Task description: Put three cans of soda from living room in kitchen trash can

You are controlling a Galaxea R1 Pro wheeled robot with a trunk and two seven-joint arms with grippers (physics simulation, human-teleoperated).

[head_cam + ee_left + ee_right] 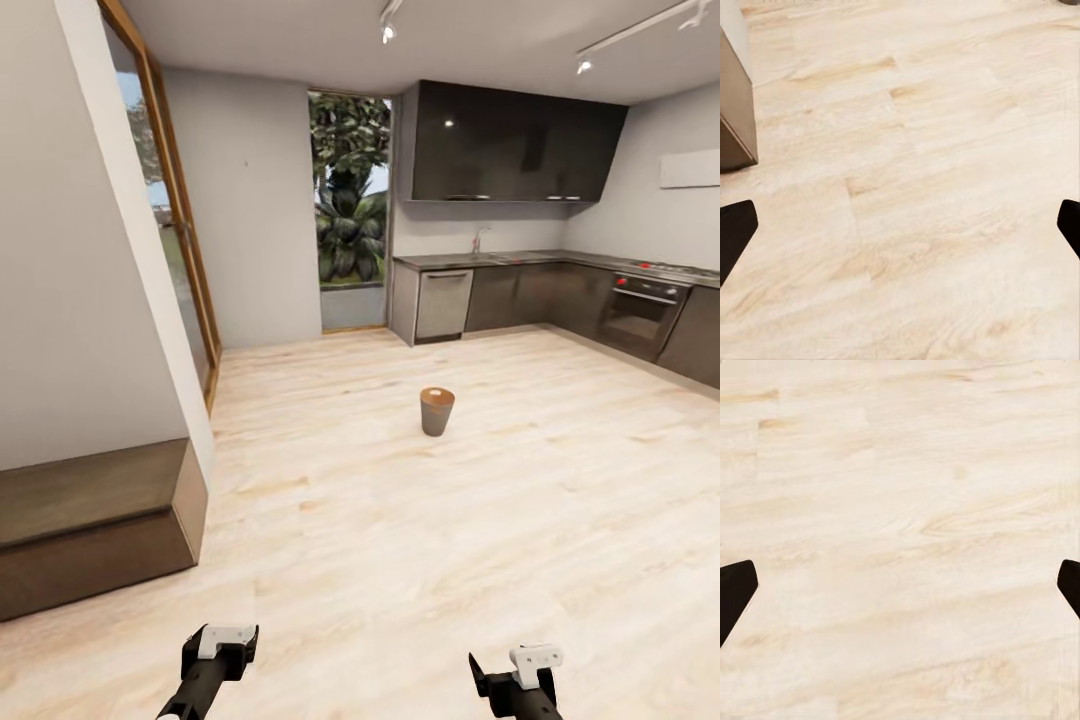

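Pale wood floor [420,520] surrounds the tash can [436,411], standing alone ahead in the kitchen. Our left end effector [900,225] and right end effector [900,585] are spread, empty; we must go fetch a can.

I see pale wood-grain floor [400,520], grey tash can [436,415] with brown inside, glossy dark cabinets [510,145], brown step [95,525]
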